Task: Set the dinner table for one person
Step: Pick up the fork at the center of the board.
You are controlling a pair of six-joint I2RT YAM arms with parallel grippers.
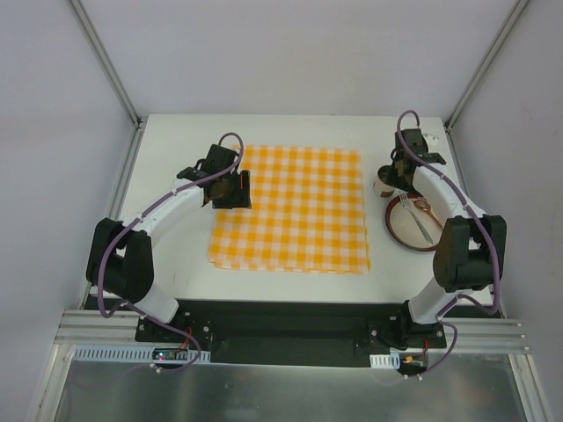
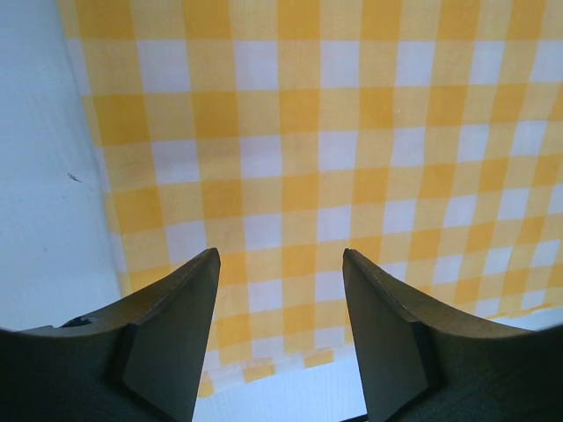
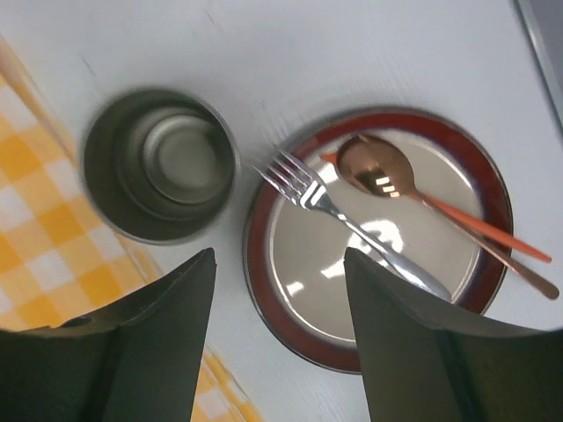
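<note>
Over dinner table (image 1: pixel 290 132), left end effector (image 2: pixel 280 259) and right end effector (image 3: pixel 280 259) gape.

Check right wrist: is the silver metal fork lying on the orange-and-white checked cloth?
No, the fork lies on the red-rimmed round plate, beside the copper spoon.

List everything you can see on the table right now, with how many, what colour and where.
dinner table: one, white, under everything
checked cloth: one, orange and white, laid flat mid-table
cup: one, grey metal, upright and empty, between cloth and plate
plate: one, beige with dark red rim, right of the cloth
fork: one, silver, lying on the plate
spoon: one, copper, lying on the plate
thin stick: one visible, orange, under the spoon
left arm: one, white and black, left of the cloth
right arm: one, white and black, by the plate
left tool: one, dark, open over the cloth's left edge
right tool: one, dark, open above cup and plate
</note>
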